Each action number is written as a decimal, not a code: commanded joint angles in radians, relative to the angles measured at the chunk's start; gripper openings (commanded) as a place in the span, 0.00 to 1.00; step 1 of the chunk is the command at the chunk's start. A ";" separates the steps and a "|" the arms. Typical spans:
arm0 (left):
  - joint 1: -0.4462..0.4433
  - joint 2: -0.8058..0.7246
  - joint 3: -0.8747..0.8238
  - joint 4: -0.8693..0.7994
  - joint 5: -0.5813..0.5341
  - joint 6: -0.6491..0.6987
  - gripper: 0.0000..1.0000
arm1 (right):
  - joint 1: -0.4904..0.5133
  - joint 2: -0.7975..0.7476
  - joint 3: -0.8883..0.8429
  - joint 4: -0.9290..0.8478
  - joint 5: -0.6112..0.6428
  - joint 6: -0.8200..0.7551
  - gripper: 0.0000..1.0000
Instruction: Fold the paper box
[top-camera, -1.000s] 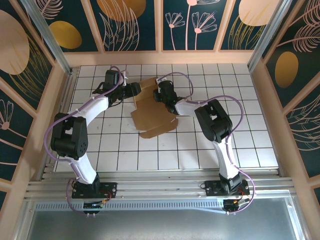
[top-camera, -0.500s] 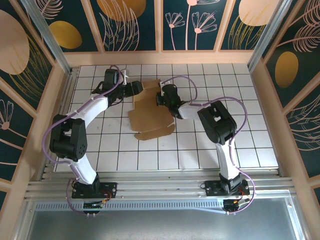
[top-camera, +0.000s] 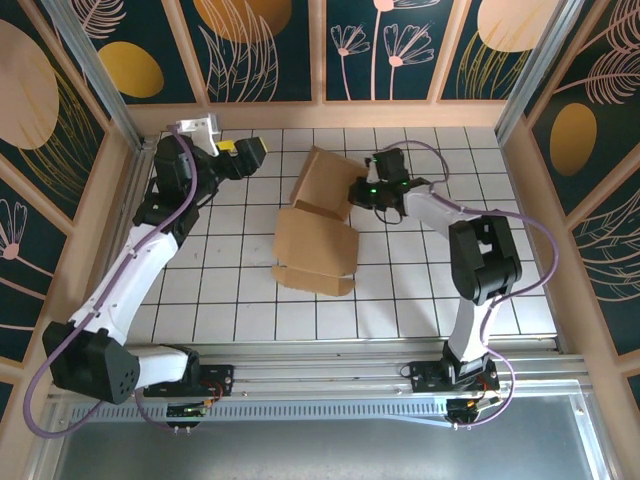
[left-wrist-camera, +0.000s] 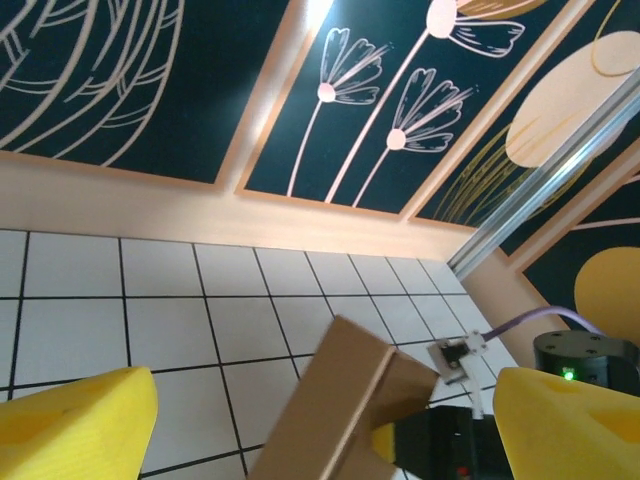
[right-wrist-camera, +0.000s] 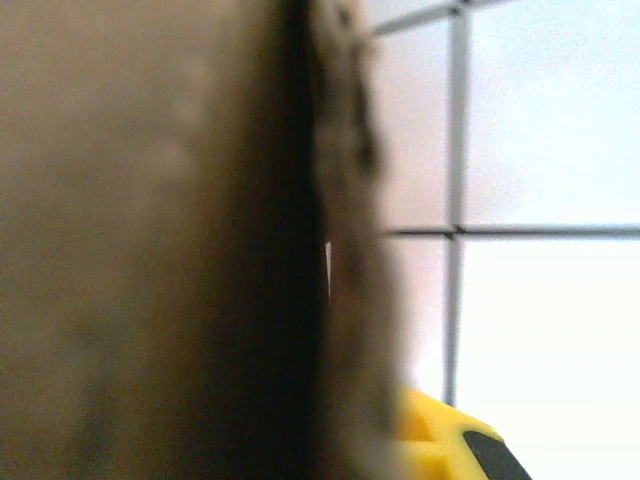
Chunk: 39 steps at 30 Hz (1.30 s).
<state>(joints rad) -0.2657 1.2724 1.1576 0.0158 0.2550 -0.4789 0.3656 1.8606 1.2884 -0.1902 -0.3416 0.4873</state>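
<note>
**Top camera:** Mid-way across the tiled table, the paper box, brown and half folded, with a near panel lying flat and a far panel standing up at a tilt. Pinched at that tilted panel's right edge by the right gripper, jaws closed tight on the cardboard. Well apart from the box on its left, near the back-left corner, the left gripper, jaws spread wide and holding nothing.

**Left wrist camera:** Looking between the left gripper and its two yellow fingers, set far apart at the bottom corners with nothing touching either one. Beyond them, a folded corner of the paper box rising over the tiles. Behind it at right, the dark end of the right arm, green lamp lit. Further back, the flower-painted back wall.

**Right wrist camera:** Pressed close against the lens, blurred brown cardboard of the paper box across the left half. Just beside its edge at the bottom, one yellow finger. At right, white tiles of the table.
</note>
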 joint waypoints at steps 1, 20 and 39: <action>-0.004 0.007 -0.066 0.072 -0.030 -0.020 0.87 | -0.032 -0.106 -0.119 -0.062 -0.088 0.237 0.00; -0.004 0.082 -0.049 0.055 -0.007 -0.050 0.89 | -0.034 -0.354 -0.468 0.183 0.006 0.917 0.35; -0.275 -0.072 -0.173 0.038 0.264 0.075 0.87 | -0.020 -0.200 0.036 -0.037 -0.027 -1.188 0.60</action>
<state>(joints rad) -0.4950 1.2560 1.0245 0.0547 0.4618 -0.4530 0.3584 1.5505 1.2743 -0.0902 -0.3244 -0.2020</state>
